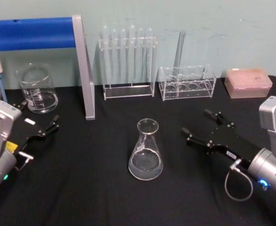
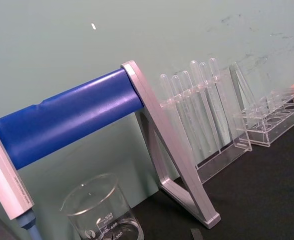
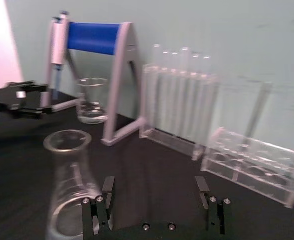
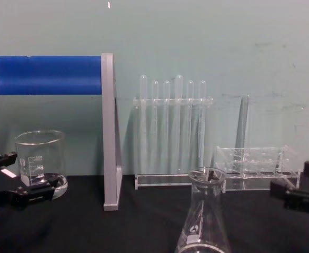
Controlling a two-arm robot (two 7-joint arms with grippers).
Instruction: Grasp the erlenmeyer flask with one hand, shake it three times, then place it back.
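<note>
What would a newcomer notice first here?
The clear erlenmeyer flask stands alone in the middle of the black table, with the right tool open beside it, not touching. At back left is a grey stand with a bright blue bar; the left tool is open near the beaker.

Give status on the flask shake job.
Done: nothing visible; the erlenmeyer flask stands free on the black table. In hand: right gripper, open, sits beside it, aimed its way; left gripper open by the beaker. Left: apparently grasp, three shakes, set back.
</note>
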